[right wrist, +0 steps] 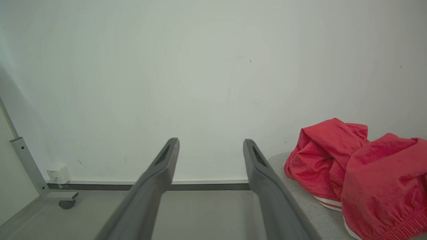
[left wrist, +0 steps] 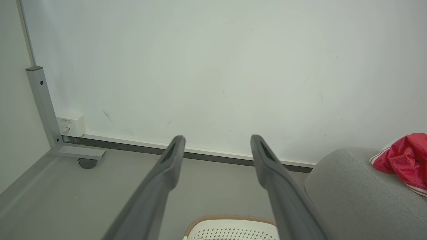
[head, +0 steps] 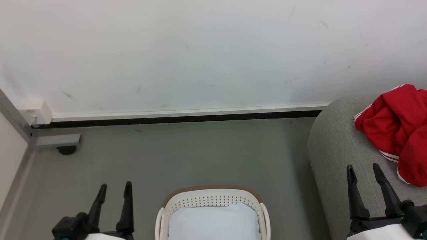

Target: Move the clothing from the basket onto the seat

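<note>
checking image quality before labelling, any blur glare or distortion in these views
Head view: soft even light, no glare on the bright red fabric clothing or grey upholstered sofa. Left wrist view: the dark fingers look soft up close. Right wrist view: clothing reads pinker.

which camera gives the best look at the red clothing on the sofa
The right wrist view: the red clothing sits close and large, folds and striped trim clear. The head view shows it on the grey sofa, cut by the right edge. The left wrist view catches a small piece at its right edge.

Floor (head: pixel 200 156): basket (head: pixel 213 200), seat (head: pixel 333 150); clothing (head: pixel 397 130) on seat.
</note>
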